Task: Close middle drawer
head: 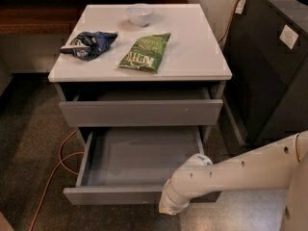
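Observation:
The middle drawer (113,195) is pulled far out of the white-topped cabinet (192,57). Its shallow grey box is empty. The uppermost grey drawer (139,112) above it stands slightly ajar and has a tiny white chip on its front. The lowest drawer is hidden under the open one. My white arm reaches in from the right. My gripper (171,207) is at the arm's end, right in front of the middle drawer's front panel, right of its centre, and covers part of the panel.
On the cabinet top lie a white bowl (140,13), a green chip bag (144,52) and a blue bag (89,43). A dark cabinet (274,66) stands close on the right. An orange cable (60,162) runs over the floor on the left.

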{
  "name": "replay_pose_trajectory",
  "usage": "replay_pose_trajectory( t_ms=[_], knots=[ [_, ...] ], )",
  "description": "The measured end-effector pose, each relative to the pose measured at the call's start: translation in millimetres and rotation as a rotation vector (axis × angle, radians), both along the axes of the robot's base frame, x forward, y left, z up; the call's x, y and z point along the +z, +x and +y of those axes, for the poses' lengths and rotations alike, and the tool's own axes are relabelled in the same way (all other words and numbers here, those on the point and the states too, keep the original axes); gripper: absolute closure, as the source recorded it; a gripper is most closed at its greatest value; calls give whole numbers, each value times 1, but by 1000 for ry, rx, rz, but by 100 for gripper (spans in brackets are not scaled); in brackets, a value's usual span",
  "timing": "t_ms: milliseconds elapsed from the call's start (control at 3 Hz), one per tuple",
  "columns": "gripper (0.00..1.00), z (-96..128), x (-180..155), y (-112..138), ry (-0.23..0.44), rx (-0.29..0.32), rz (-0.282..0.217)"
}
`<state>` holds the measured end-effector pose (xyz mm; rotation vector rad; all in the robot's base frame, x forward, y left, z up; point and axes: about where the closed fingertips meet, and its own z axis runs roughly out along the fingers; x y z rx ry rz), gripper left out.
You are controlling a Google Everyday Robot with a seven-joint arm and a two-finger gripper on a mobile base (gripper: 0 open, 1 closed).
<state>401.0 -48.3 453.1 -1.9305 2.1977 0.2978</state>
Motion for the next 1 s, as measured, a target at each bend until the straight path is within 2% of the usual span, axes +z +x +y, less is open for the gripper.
replay_pose_trajectory(
  t_ms=[333, 1000],
  knots=[
    [100, -4, -16, 9, 0, -15, -34],
    [100, -17, -29, 44, -6, -52, -101]
  ],
)
